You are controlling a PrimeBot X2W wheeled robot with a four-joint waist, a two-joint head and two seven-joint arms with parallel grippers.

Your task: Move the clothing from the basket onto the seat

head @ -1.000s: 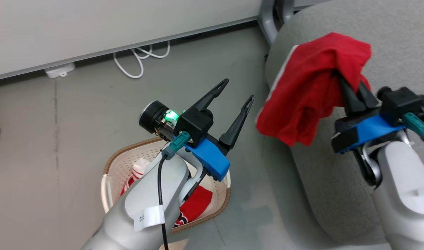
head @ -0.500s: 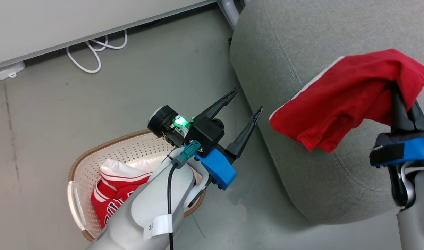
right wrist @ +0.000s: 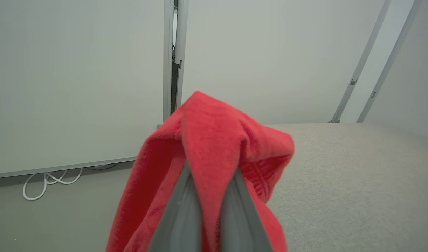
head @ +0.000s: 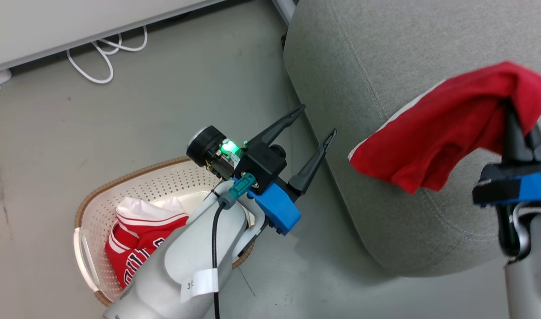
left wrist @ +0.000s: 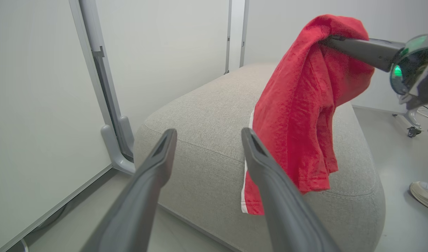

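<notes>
Now right hand (head: pixel 519 141) pinches red garment (head: pixel 434 137) above seat (head: pixel 368 66): carry well inboard, lower until it rests, then release. Left hand (head: pixel 318 118) wide, empty.

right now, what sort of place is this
Likely an indoor test room or office: plain white wall panels, bare grey floor, a lone grey seat and a basket.
</notes>
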